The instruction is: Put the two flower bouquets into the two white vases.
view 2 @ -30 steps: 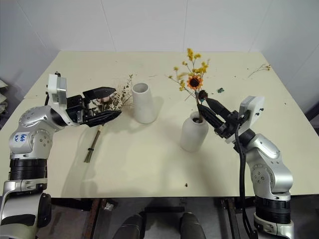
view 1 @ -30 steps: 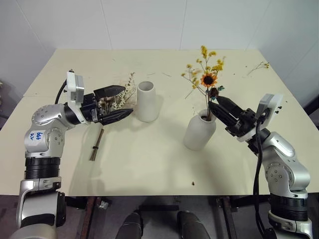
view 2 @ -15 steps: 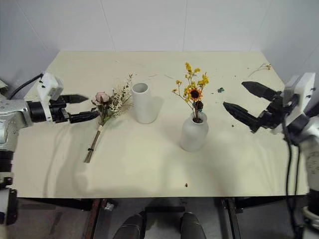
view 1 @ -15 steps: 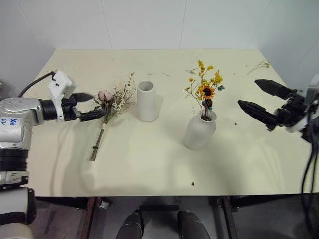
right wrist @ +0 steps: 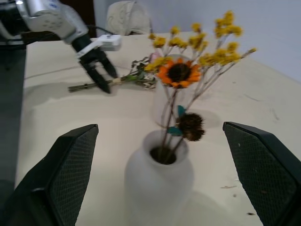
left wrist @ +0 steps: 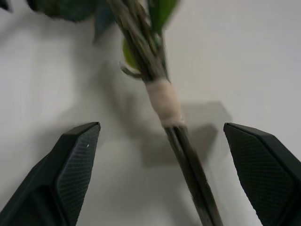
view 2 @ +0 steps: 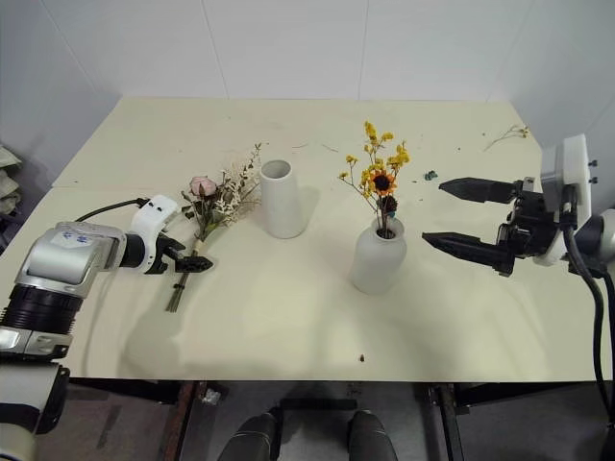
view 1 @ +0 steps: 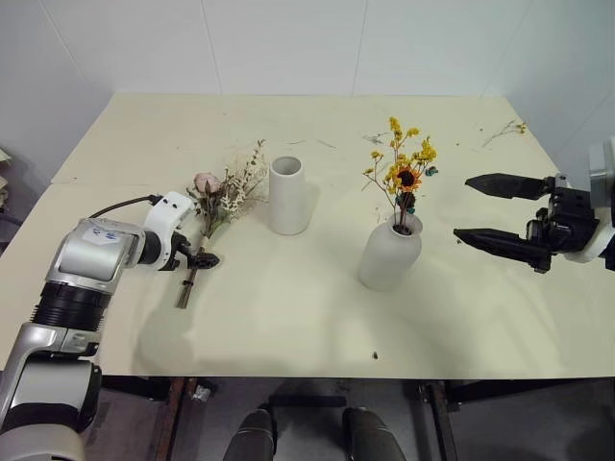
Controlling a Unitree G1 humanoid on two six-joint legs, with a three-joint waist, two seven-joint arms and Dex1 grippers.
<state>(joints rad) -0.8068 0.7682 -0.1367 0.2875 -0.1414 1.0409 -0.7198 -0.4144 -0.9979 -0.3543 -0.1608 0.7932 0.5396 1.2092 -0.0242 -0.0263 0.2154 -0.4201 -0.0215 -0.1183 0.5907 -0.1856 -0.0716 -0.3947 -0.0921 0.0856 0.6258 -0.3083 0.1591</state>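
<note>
The left gripper (left wrist: pixel 160 165) is spread wide and holds nothing. It hangs low over the stems of the rose bouquet (view 1: pixel 223 197), one finger on each side of them, at the pale band that ties the bunch. The bouquet lies flat on the table (view 1: pixel 288 317), just to the left of the straight vase (view 1: pixel 289 195). Its long axis runs from the cut ends, nearest the robot, up and away to the pink heads beside that vase. The fingers seem to sit across the stems rather than along them, though the head views are too small to be sure. A close here would likely catch the bunch near its middle.

The right gripper (view 1: pixel 504 213) is also fully open and empty, well to the right of the straight vase, past the round vase (view 1: pixel 389 255). That vase already holds the yellow bouquet (view 1: pixel 404 177). The left arm is much the nearer to the roses, and the straight vase stands empty.
</note>
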